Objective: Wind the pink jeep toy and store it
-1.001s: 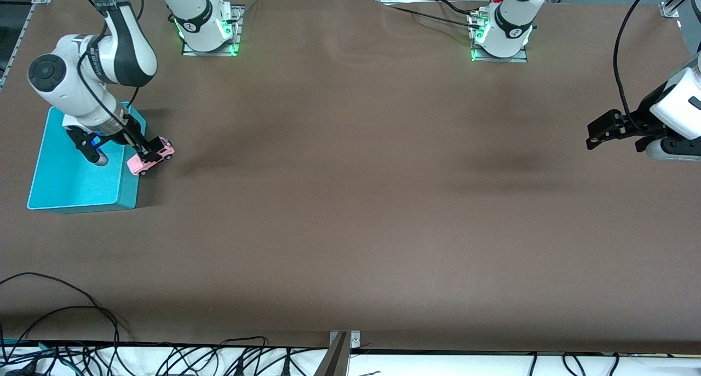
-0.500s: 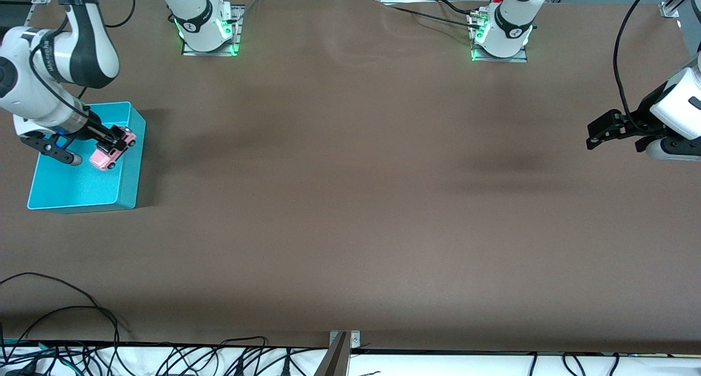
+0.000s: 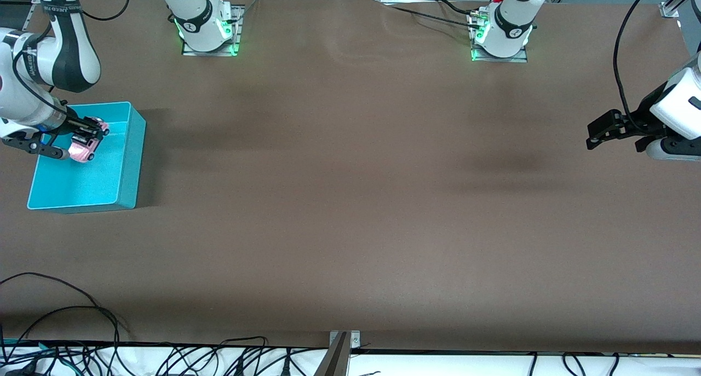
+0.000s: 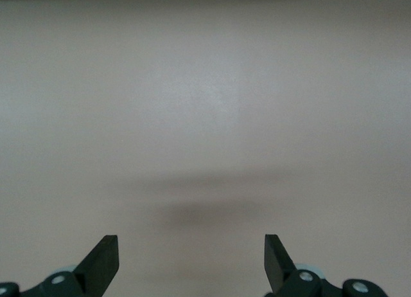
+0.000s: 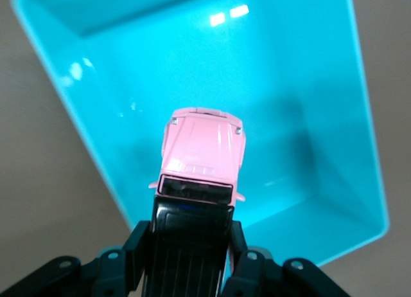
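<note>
My right gripper (image 3: 86, 132) is shut on the pink jeep toy (image 3: 83, 148), a tiny pink car with a black roof, and holds it in the air over the turquoise bin (image 3: 128, 162). In the right wrist view the fingers (image 5: 142, 239) clamp the black roof and the jeep's pink bonnet (image 5: 204, 149) points down into the bin (image 5: 334, 181). My left gripper (image 3: 601, 132) is open and empty above the bare table at the left arm's end; its fingertips (image 4: 103, 261) stand wide apart.
The bin stands at the right arm's end of the brown table (image 3: 350, 201). Loose cables (image 3: 65, 316) lie along the table's edge nearest the camera. The arm bases (image 3: 205, 23) stand farthest from it.
My right gripper has carried the jeep from beside the bin's wall to over the bin's inside. The left arm has not moved.
</note>
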Controlling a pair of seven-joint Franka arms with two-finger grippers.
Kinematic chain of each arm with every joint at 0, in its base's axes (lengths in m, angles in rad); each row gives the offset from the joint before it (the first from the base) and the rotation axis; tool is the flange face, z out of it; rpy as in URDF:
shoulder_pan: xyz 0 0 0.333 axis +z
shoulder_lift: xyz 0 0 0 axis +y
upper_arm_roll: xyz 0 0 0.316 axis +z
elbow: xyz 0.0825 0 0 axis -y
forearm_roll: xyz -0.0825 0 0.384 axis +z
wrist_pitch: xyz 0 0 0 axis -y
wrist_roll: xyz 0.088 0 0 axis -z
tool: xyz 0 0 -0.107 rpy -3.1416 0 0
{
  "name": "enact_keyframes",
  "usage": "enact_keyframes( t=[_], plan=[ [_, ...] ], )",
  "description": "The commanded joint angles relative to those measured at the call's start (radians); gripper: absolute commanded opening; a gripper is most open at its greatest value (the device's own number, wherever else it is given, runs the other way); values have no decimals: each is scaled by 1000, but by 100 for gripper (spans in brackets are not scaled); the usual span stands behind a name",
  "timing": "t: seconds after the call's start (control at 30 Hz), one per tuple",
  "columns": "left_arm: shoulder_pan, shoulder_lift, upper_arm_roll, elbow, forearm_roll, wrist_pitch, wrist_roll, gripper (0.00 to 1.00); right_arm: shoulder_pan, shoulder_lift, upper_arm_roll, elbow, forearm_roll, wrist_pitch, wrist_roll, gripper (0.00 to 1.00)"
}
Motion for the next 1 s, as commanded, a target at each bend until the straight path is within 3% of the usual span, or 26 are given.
enact_keyframes(
  t=[0.0, 0.37, 0.97],
  plan=[
    [-8, 14, 9, 31, 6, -4, 18, 100, -39, 60, 4, 9, -34, 34, -30, 0],
    [-8, 14, 9, 31, 6, -4, 18, 100, -108, 137, 4, 17, -32, 61, -184, 0],
    [-8, 14, 9, 31, 6, -4, 18, 100, -145, 244, 9, 37, -26, 127, -171, 0]
  ],
)
